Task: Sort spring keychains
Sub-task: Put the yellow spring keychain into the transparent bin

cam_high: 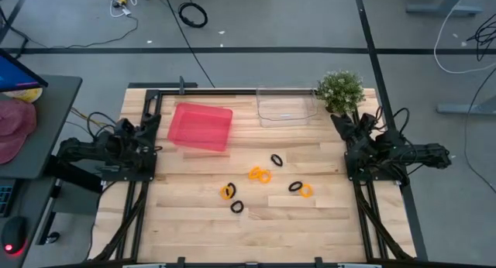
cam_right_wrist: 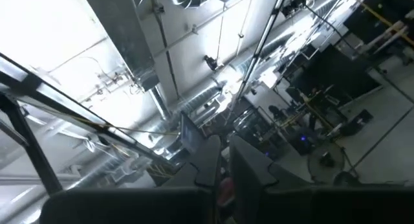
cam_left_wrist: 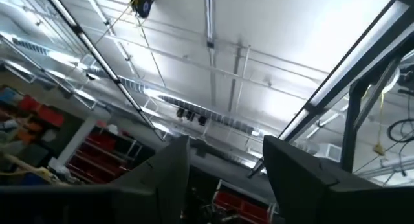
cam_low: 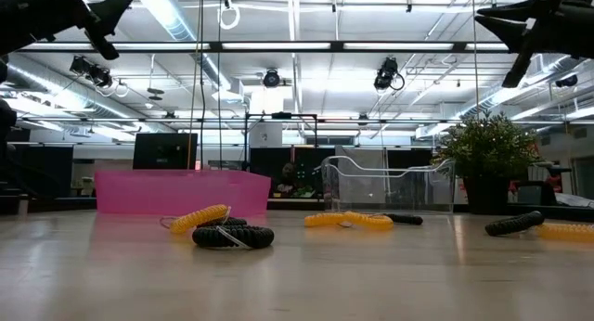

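No text or label can be read.

Right gripper [cam_right_wrist: 226, 160], jaws near-closed, faces ceiling ducts [cam_right_wrist: 139, 39].

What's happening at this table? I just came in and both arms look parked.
Nothing is being handled yet. The left gripper is open and the right gripper shut, both folded back at the table's side edges, pointing up at the ceiling. The orange and black spring keychains lie loose mid-table, unsorted. The pink bin and the clear bin at the far edge look empty; a potted plant stands beside the clear one.
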Motion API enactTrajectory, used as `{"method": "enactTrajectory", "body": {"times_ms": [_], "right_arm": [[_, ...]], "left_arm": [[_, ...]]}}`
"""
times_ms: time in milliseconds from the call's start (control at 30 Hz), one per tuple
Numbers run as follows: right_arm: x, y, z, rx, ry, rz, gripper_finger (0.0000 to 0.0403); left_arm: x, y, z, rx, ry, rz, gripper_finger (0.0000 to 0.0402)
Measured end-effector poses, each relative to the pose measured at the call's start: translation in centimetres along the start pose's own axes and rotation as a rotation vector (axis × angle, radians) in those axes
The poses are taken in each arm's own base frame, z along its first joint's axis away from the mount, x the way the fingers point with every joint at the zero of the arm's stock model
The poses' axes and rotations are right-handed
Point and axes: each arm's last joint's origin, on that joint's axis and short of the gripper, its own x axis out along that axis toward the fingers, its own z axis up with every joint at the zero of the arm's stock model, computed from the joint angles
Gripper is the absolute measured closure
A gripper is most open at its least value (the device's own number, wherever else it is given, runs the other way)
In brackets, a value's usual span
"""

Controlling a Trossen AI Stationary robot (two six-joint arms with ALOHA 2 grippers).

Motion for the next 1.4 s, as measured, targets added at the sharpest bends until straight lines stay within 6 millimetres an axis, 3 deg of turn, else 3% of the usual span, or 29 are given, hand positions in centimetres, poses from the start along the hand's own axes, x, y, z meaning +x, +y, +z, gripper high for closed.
{"method": "enactTrajectory", "body": {"times_ms": [167,300,633,733,967,1100,1400], "right_arm": [[1.5,1.5,1.3,-0.086,0.006,0.001,0.0364],[3.3,3.2,2.8,-0.173,0.015,0.019,0.0364],[8.1,7.4,6.1,-0.243,-0.024,0.004,0.0364],[9.4,8.1,6.4,-0.302,0.054,-0.027,0.0364],[11.9,9.9,7.1,-0.388,0.358,-0.114,0.0361],[12.9,11.0,7.8,-0.437,0.509,-0.101,0.0338],[13.9,11.3,6.8,-0.378,0.731,-0.081,0.0245]], "left_arm": [[0.4,-0.2,0.9,0.025,-0.030,0.036,0.0205],[1.1,-0.8,2.0,0.101,-0.019,0.024,0.0229],[3.2,-2.5,5.4,0.173,0.080,0.034,0.0357],[4.2,-3.0,5.7,0.215,0.133,0.038,0.0394],[7.6,-4.5,5.2,0.310,0.342,0.061,0.0395],[9.5,-5.4,5.1,0.370,0.455,0.072,0.0389],[13.1,-7.1,4.7,0.440,0.673,0.062,0.0265]]}}
